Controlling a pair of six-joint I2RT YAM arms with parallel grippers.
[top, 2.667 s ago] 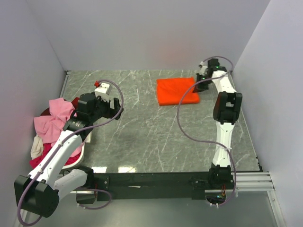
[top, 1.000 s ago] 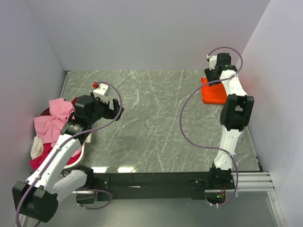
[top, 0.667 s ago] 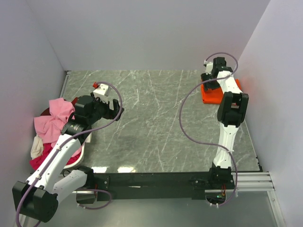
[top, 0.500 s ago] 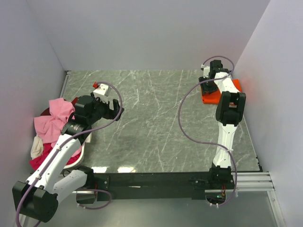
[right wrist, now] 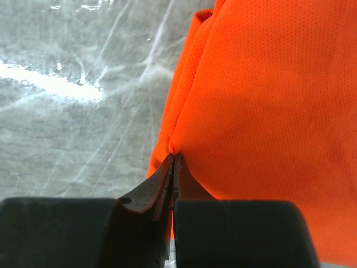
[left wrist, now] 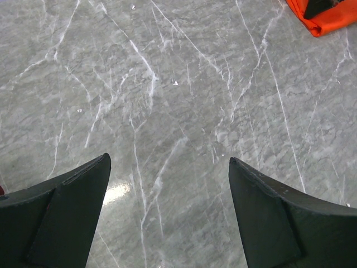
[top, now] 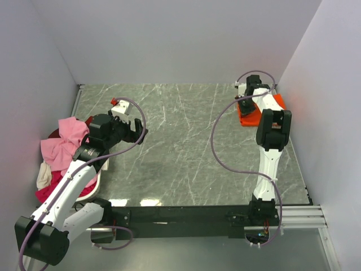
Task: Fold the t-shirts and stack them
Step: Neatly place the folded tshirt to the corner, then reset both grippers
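Observation:
The folded orange t-shirt point(top: 255, 112) lies at the far right of the table against the right wall. It fills the right half of the right wrist view point(right wrist: 268, 95) and its corner shows at the top right of the left wrist view point(left wrist: 326, 18). My right gripper point(top: 246, 105) is shut on its near left edge, pinching a fold of cloth point(right wrist: 174, 153). A pile of pink, magenta and cream t-shirts point(top: 62, 148) sits at the left edge. My left gripper point(top: 137, 131) is open and empty above bare table point(left wrist: 167, 162), right of the pile.
The grey marble table point(top: 180, 147) is walled on the left, back and right. The pile of shirts rests in a white basket point(top: 97, 179) at the table's left edge. A black rail point(top: 186, 214) runs along the near edge.
My right gripper dragged the orange t-shirt from the far middle to the right wall, then shifted back a little to the left. My left arm has barely moved.

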